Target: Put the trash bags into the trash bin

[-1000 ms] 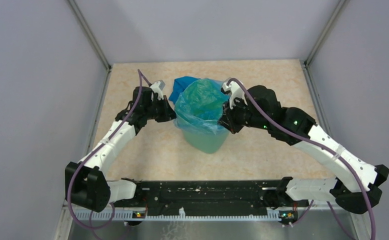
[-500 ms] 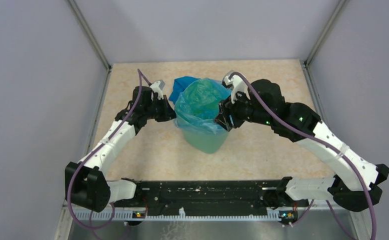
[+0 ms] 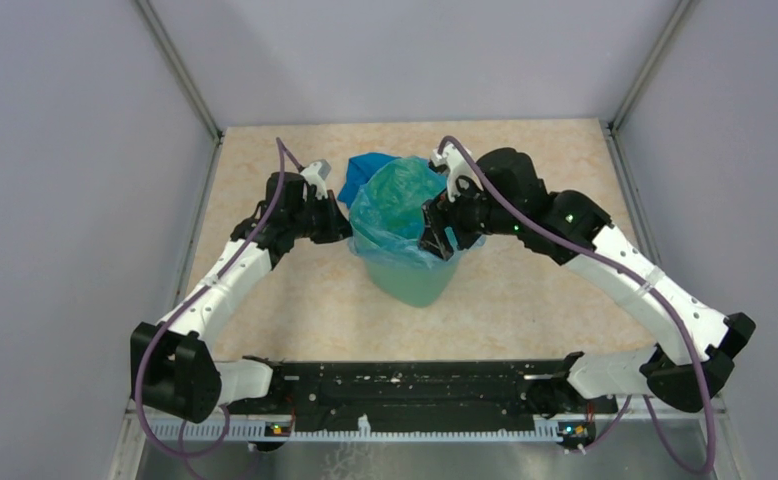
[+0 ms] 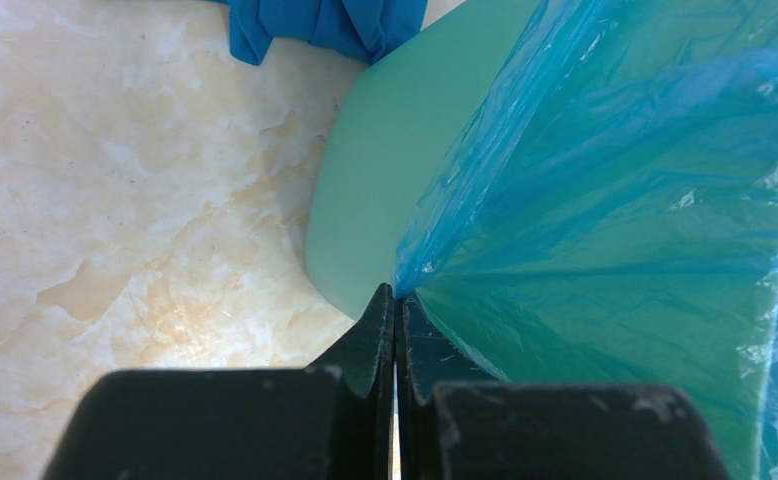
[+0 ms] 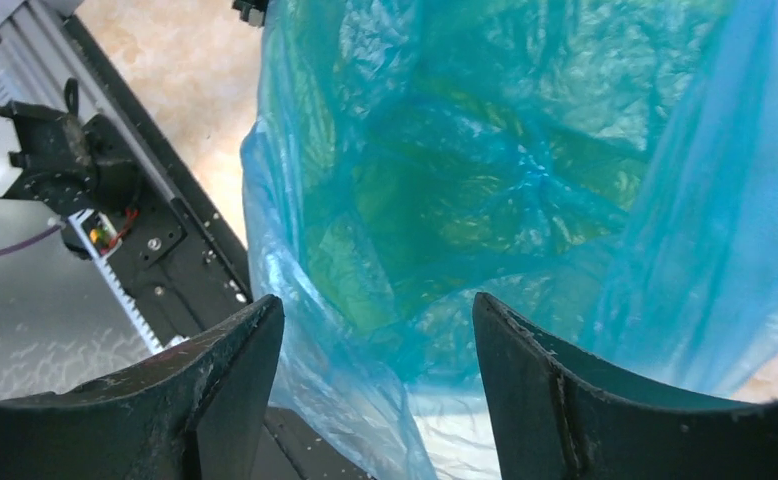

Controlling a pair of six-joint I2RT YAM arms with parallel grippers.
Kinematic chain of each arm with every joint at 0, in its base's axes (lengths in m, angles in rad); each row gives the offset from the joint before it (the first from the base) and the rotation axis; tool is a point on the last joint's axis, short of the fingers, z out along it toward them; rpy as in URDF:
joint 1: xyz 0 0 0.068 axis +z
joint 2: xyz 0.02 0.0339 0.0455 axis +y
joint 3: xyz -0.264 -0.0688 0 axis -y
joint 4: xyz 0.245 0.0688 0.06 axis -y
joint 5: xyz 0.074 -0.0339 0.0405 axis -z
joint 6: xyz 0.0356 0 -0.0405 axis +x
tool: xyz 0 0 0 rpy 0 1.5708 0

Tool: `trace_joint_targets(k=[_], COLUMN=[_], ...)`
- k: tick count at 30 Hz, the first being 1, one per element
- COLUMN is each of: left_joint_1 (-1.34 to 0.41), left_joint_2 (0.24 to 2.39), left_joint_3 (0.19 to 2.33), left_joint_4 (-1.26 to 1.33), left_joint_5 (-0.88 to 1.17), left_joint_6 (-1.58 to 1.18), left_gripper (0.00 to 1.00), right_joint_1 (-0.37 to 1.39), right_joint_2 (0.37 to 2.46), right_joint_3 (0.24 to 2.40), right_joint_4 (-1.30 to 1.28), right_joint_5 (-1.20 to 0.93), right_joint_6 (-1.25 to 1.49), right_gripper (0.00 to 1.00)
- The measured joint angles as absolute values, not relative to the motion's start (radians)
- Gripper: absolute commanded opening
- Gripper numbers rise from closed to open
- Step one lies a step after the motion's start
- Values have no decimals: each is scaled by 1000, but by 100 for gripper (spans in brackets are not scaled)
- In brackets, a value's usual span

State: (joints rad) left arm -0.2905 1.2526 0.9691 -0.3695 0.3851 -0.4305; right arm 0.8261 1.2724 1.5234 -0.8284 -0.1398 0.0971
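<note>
The mint-green trash bin (image 3: pixel 415 285) stands mid-table with a translucent light-blue trash bag (image 3: pixel 400 200) draped in and over its mouth. My left gripper (image 3: pixel 343 228) is at the bin's left side; in the left wrist view it (image 4: pixel 396 292) is shut on a pinch of the bag's edge (image 4: pixel 615 200), pulled down over the bin's outer wall (image 4: pixel 375 180). My right gripper (image 3: pixel 433 238) hangs over the bin's right rim. Its jaws (image 5: pixel 377 310) stand open above the bag's crumpled film (image 5: pixel 445 180), holding nothing.
A folded darker blue piece (image 3: pixel 367 168) lies on the table behind the bin, also seen in the left wrist view (image 4: pixel 315 22). The black base rail (image 3: pixel 415 385) runs along the near edge. Grey walls enclose the table on three sides.
My right gripper has opened, let go of the bag's right edge, and moved slightly left over the bin's right rim. The left gripper has kept its grip and place.
</note>
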Motion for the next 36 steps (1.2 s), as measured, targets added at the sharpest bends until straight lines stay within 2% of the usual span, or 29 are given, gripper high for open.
trace_joint_targets(k=[5,15,23,36], left_joint_1=[-290,-290,-290,-290], left_joint_2=[1253,1253,1253,1254], left_joint_3=[969,969,969,978], left_joint_4=[-371,-371,-371,-371], left_joint_5=[385,389,396,401], left_joint_6=[-424,-424,-424,-424], left_gripper=[0,0,0,0], right_joint_1=[826,826,826,826], right_joint_2=[1268,1185,1143,1056], right_joint_3=[1496,1452,1435,1268], right_joint_4=[-828,-820,-805,-781], right_joint_5=[-192,-207,-207,-234], right_joint_6=[99,133,154,207], right_gripper=[45,19,15,7])
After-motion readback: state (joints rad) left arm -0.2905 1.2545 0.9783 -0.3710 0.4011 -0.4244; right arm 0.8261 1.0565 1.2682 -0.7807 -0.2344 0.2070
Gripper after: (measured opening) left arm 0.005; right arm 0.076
